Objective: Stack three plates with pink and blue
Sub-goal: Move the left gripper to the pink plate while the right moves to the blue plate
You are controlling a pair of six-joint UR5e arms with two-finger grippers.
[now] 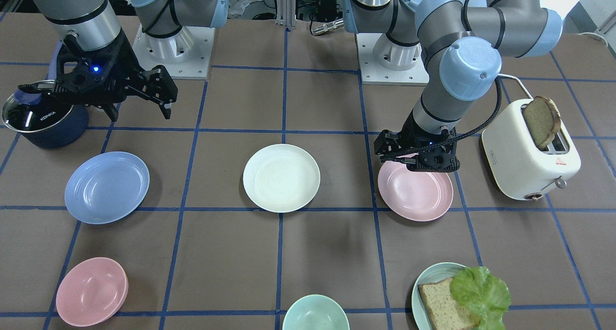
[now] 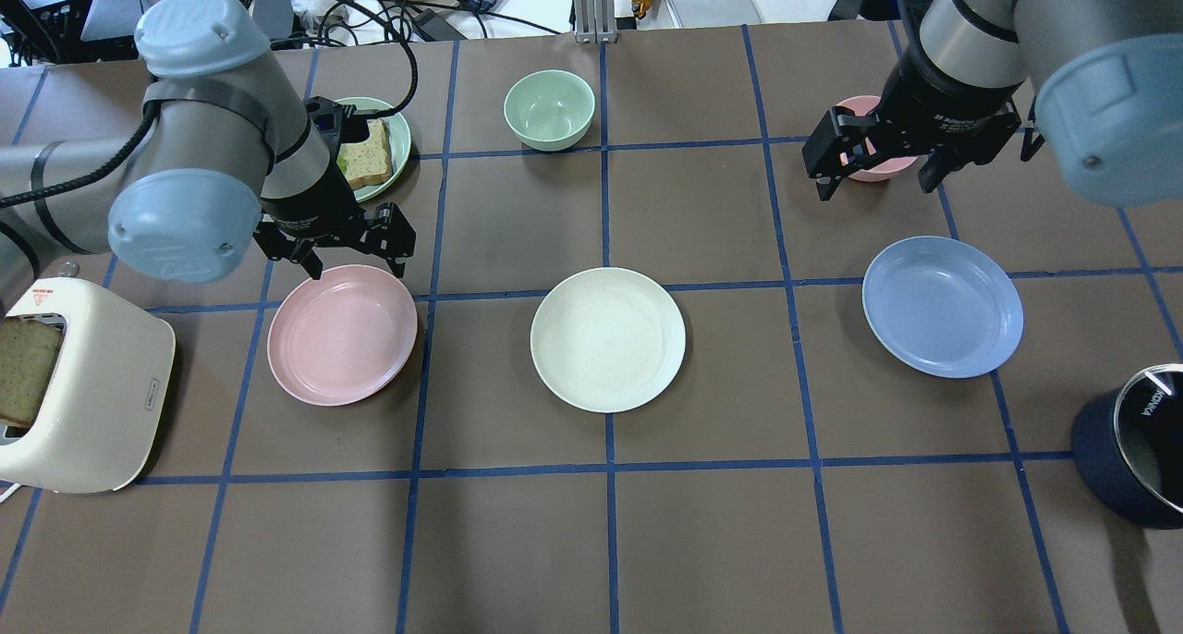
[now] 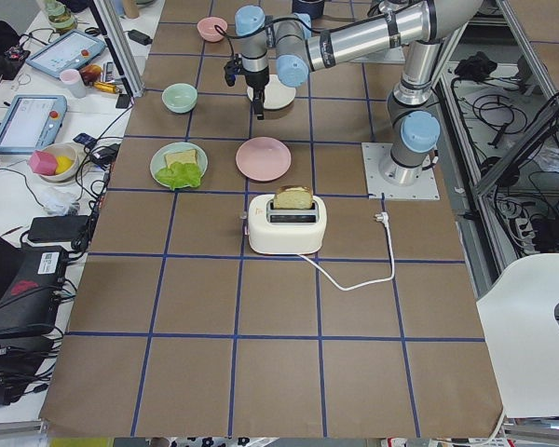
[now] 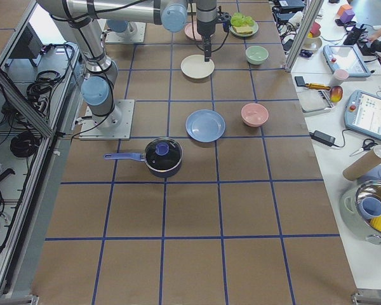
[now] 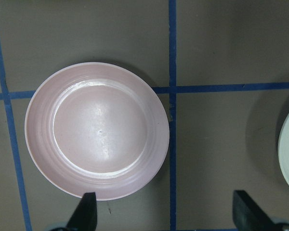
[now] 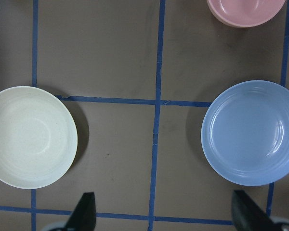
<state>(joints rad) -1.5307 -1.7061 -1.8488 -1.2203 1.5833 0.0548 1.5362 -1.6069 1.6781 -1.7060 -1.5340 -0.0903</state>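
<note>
The pale pink plate (image 2: 342, 334) lies at the table's left, the cream-white plate (image 2: 607, 338) in the middle, and the light blue plate (image 2: 943, 306) at the right, all apart and flat. My left gripper (image 2: 356, 266) hangs open well above the pink plate's far rim. In the left wrist view its fingertips (image 5: 89, 211) straddle the table beside the pink plate (image 5: 96, 137). My right gripper (image 2: 873, 186) is open and empty, high above the table beyond the blue plate. The right wrist view shows the blue plate (image 6: 250, 132) and the white plate (image 6: 31, 137).
A pink bowl (image 2: 864, 109) sits beyond the blue plate, partly hidden by my right gripper. A green bowl (image 2: 548, 107) is at the far middle. A teal plate (image 2: 399, 144) with bread lies behind my left gripper. A white toaster (image 2: 83, 384) stands far left and a dark pot (image 2: 1137, 449) far right.
</note>
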